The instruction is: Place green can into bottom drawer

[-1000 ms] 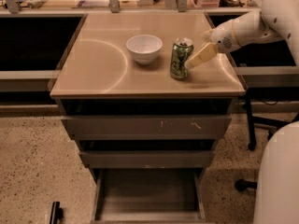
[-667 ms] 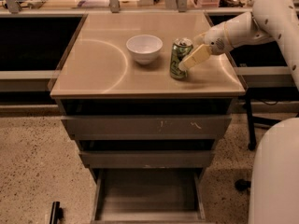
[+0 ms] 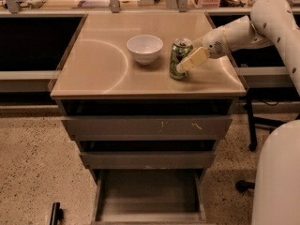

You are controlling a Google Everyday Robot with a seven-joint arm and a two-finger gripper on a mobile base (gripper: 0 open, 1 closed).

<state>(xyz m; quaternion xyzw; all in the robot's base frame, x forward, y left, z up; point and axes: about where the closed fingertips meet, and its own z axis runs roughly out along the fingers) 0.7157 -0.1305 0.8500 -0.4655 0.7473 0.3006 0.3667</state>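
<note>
- The gripper (image 3: pixel 186 63) has edged in from the right over the last second and now sits against the can (image 3: pixel 177 50), low on its right side.
- The can has not moved: it stands upright on the cabinet top (image 3: pixel 93 69), just right of the bowl (image 3: pixel 145 48).
- Whether the gripper has closed on the can, I cannot tell.
- The drawer (image 3: pixel 150 193) stands open below; the approach looks finished, with lift and carry still ahead.
</note>
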